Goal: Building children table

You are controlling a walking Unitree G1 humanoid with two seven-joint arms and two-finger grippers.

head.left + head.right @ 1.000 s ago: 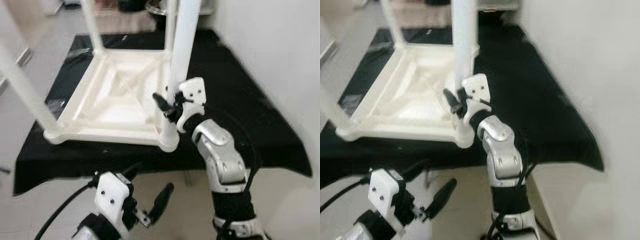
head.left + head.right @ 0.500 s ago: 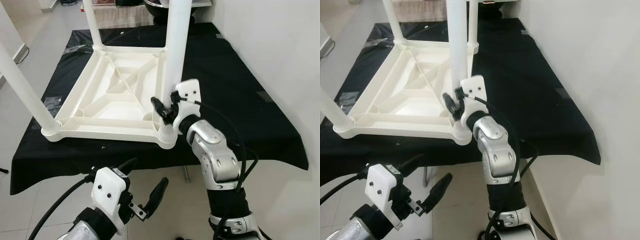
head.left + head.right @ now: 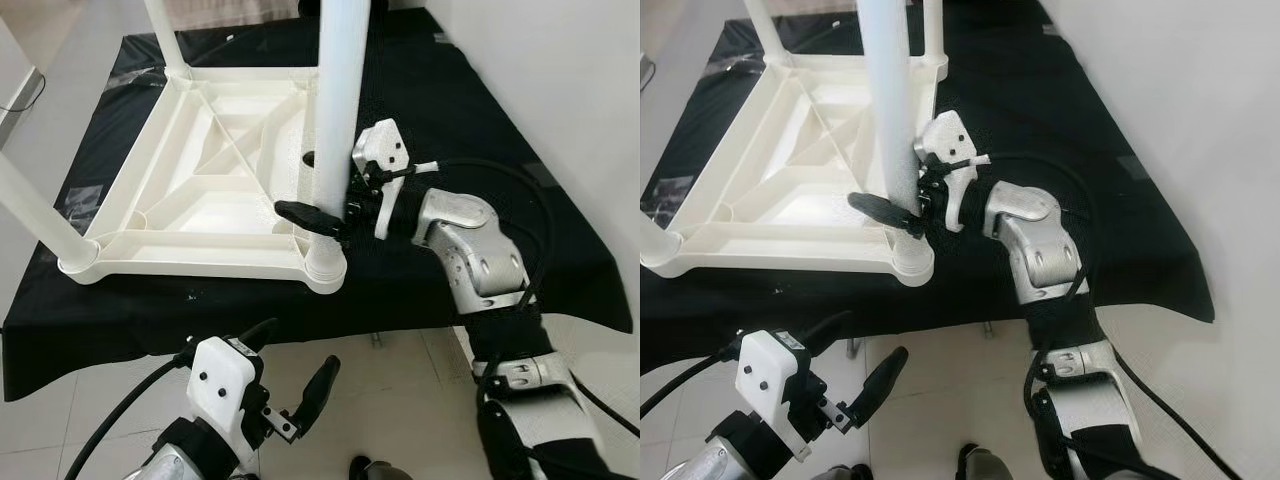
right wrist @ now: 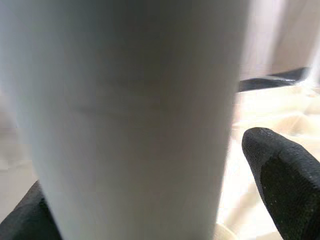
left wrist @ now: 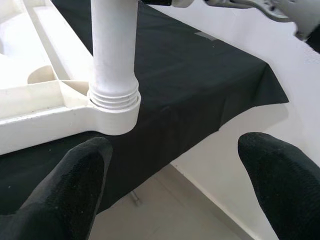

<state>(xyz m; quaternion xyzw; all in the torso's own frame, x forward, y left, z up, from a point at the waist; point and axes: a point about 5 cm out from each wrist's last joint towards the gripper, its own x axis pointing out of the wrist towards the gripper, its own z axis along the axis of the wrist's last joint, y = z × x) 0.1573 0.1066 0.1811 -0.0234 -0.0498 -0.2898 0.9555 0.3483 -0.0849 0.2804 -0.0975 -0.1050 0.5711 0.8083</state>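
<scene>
A white plastic children's table lies upside down on a black-covered tabletop, its legs pointing up. The near right leg stands in its threaded corner socket, seen close up as the leg in the left wrist view. My right gripper reaches in from the right and straddles this leg low down. One finger crosses in front of it and the other is behind. In the right wrist view a gap shows between one finger and the leg. My left gripper is held open in front of the tabletop's front edge.
Two more legs rise at the near left and far left corners. A white wall runs close along the right side. Pale tiled floor lies in front and to the left. A black cable loops over my right arm.
The view has tilted downwards. My right forearm has swung out to the right and its wrist has turned, so the fingers now lie level across the leg. The left gripper stays put.
</scene>
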